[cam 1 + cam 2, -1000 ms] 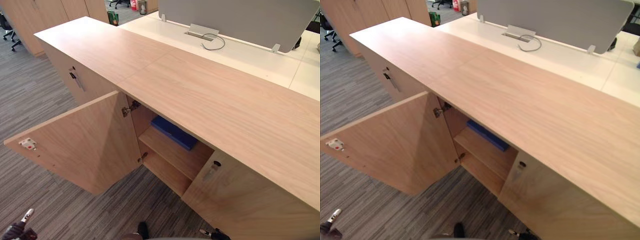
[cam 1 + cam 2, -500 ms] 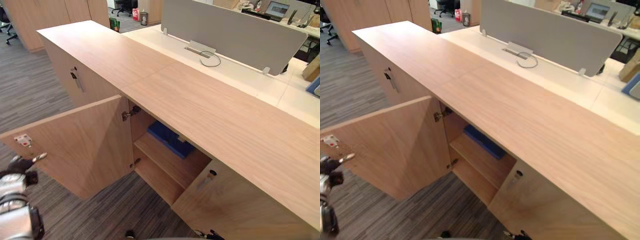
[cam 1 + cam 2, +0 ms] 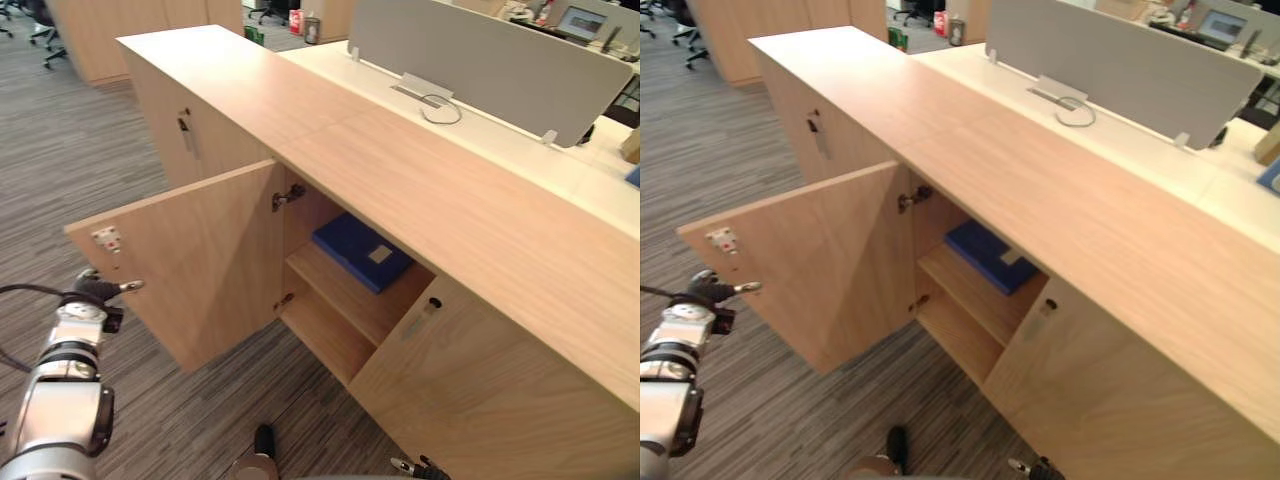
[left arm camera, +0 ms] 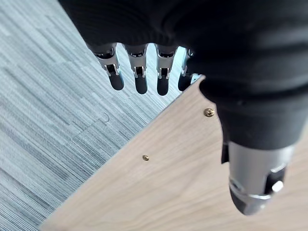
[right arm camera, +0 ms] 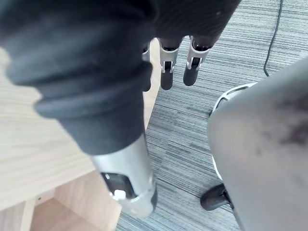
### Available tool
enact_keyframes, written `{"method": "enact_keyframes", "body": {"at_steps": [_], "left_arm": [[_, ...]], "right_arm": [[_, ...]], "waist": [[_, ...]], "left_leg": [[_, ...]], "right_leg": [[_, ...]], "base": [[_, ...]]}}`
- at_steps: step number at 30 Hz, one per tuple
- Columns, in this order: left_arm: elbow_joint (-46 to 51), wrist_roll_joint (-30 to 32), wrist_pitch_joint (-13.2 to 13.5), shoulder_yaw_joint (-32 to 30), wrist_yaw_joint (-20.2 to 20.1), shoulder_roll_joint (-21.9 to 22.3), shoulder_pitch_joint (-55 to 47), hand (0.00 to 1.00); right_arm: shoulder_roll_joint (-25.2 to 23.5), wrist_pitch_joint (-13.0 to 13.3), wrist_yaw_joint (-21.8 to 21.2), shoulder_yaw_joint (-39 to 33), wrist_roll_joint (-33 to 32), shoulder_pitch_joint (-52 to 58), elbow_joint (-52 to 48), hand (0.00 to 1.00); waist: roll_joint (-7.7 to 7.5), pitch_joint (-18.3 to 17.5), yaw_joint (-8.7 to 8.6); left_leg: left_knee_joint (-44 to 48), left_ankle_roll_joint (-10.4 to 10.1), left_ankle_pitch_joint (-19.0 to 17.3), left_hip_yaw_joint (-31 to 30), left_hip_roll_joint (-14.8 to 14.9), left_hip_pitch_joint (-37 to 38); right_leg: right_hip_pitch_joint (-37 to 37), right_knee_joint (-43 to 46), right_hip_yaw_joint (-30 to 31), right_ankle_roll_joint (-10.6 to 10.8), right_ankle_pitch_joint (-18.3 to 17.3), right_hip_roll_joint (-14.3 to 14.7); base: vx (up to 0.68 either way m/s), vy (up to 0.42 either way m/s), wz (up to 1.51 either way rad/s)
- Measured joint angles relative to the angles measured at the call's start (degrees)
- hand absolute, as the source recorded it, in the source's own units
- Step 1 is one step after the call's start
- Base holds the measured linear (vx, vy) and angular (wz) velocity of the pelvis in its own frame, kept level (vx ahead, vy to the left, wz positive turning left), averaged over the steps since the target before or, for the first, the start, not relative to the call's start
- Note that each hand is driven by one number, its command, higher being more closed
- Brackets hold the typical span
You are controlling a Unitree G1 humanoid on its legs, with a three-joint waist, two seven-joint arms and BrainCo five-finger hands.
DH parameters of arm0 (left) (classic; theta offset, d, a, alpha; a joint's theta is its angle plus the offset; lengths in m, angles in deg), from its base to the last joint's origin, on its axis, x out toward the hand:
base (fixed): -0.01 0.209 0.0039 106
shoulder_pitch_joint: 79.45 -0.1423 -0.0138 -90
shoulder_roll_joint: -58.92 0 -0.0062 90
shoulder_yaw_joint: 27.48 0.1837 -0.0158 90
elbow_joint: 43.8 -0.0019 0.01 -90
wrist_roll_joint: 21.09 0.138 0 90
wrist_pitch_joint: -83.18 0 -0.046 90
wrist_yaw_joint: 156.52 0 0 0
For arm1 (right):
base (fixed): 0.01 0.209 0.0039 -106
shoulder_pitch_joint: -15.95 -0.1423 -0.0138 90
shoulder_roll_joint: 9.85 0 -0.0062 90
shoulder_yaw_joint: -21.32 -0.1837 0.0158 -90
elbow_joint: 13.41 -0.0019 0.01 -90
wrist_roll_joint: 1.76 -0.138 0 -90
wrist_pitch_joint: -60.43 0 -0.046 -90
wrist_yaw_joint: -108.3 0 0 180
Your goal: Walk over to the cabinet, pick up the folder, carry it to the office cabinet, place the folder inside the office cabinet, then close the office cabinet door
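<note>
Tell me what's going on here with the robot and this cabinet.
The blue folder lies on the upper shelf inside the office cabinet, whose door stands wide open. The robot's left hand, fingers straight, is at the door's free edge, likely to push it shut. Its right hand hangs open, low by the cabinet front.

Left arm (image 3: 62, 395): silver-grey, ringed segments. Left hand (image 4: 140, 72) and right hand (image 5: 166, 72): dark ribbed covers, silver fingers with dark tips, thick silver thumbs.
</note>
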Motion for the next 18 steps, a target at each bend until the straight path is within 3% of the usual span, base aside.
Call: {"method": "enact_keyframes", "body": {"at_steps": [1,2,3,6,10,13,18], "left_arm": [[1.10,0.40,0.00,0.06,0.00,0.67,-0.86,0.00],[3.03,1.77,-0.02,0.44,0.00,2.72,-2.17,0.00],[5.44,2.06,0.00,1.30,-0.02,4.19,-3.18,0.00],[12.28,4.10,0.01,6.23,0.00,5.61,-7.81,0.00],[26.83,8.00,0.56,17.52,-1.07,6.97,-16.28,0.00],[36.87,10.47,4.27,28.37,-3.64,10.04,-20.80,0.00],[44.54,10.07,8.34,37.55,-6.32,19.59,-23.05,0.00]], "right_arm": [[0.00,0.02,0.00,0.13,0.05,-0.16,-0.07,0.00],[0.42,0.24,0.01,0.85,0.12,0.26,-0.41,0.00],[0.95,0.56,0.07,1.82,0.11,0.09,-0.62,0.00],[0.28,0.87,0.04,2.17,1.14,-0.93,-0.43,0.00],[0.26,1.15,0.53,2.08,2.18,-1.18,-0.28,0.00],[0.21,1.26,1.20,2.07,2.41,-1.27,-0.27,0.00],[0.11,1.64,1.75,2.31,3.31,-1.77,-0.15,0.00]], "waist": [[0.00,-0.02,0.09],[1.08,-0.26,0.05],[2.15,-0.21,-0.40],[1.30,0.00,-0.14],[1.48,-0.09,-0.09],[2.12,-0.48,-0.47],[3.15,-1.50,-2.92]], "left_leg": [[2.55,0.86,0.22,0.13,-0.12,-0.06],[2.90,0.14,0.03,-0.45,0.71,2.48],[-2.59,0.29,0.64,-1.80,0.30,4.85],[-2.62,0.79,0.81,-1.18,-0.71,4.25],[-2.64,2.27,-0.27,-0.62,-2.61,4.26],[-2.65,2.87,-0.70,-0.44,-3.68,4.21],[-2.65,3.16,-0.90,-0.30,-4.09,3.63]], "right_leg": [[-0.22,-0.06,0.09,0.00,0.01,-0.46],[-0.31,-0.16,0.24,0.32,0.21,-0.21],[-0.69,-0.10,0.43,0.78,1.26,0.15],[-1.30,-0.35,1.16,1.39,2.54,-0.64],[-1.31,-0.62,1.81,2.49,3.47,-2.11],[-1.30,-0.79,2.00,2.48,3.48,-3.08],[-1.30,-2.25,1.99,2.42,3.51,-3.24]], "base": [[-0.04,0.011,0.20],[0.04,0.032,0.27],[0.01,0.066,0.36],[-0.05,0.121,0.09],[-0.02,0.090,-0.01],[-0.01,0.056,0.00],[0.01,0.030,-0.04]]}}
